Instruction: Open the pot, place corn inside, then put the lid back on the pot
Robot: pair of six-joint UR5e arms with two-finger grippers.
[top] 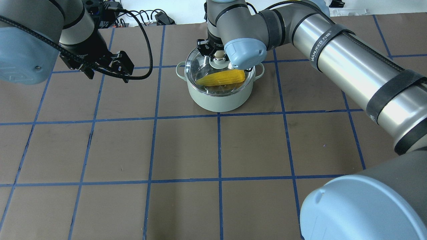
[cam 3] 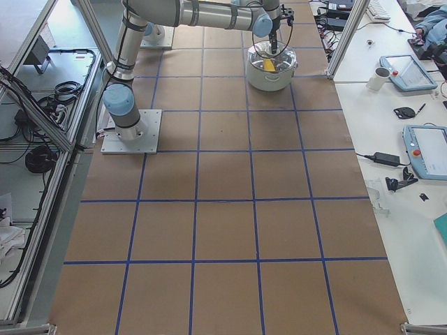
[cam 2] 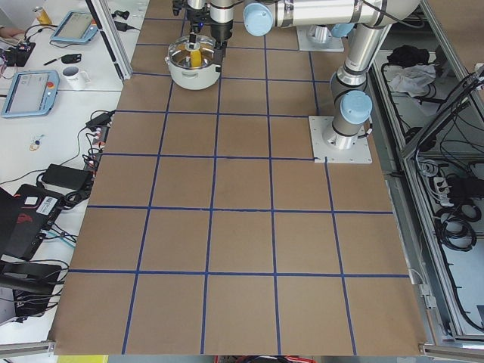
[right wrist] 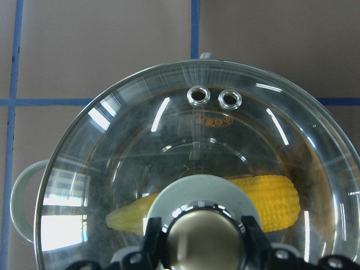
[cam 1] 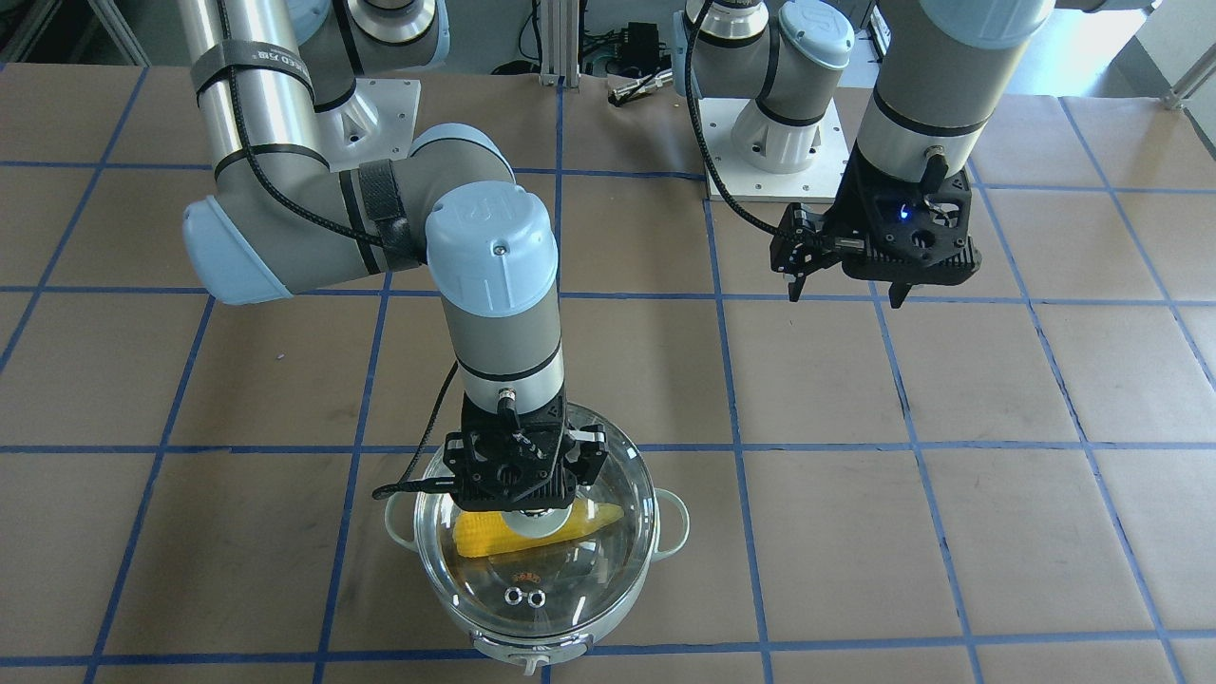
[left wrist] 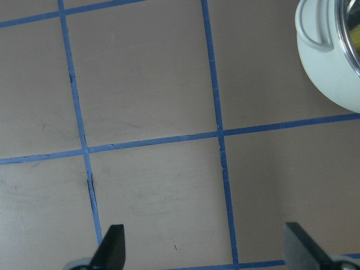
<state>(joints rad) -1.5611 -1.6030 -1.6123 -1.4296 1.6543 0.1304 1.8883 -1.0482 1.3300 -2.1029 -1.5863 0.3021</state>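
The pale mint-green pot (top: 217, 100) stands on the table at the far side from the robot. The clear glass lid (cam 1: 532, 579) sits on the pot's rim, with its two vent rings (right wrist: 214, 98) visible. The yellow corn (top: 222, 78) lies inside the pot, seen through the glass, also in the right wrist view (right wrist: 270, 194). My right gripper (right wrist: 199, 242) is straight above the lid, its fingers closed against the cream-and-chrome knob (top: 218, 55). My left gripper (cam 1: 845, 294) is open and empty, held above the table away from the pot. The pot's handle and side show in the left wrist view (left wrist: 332, 67).
Brown table with a blue tape grid (top: 218, 150). The arms' base plates (cam 1: 774, 142) stand at the robot's side. A side bench with tablets (cam 3: 429, 150) and a mug (cam 3: 380, 77) runs past the table edge beyond the pot.
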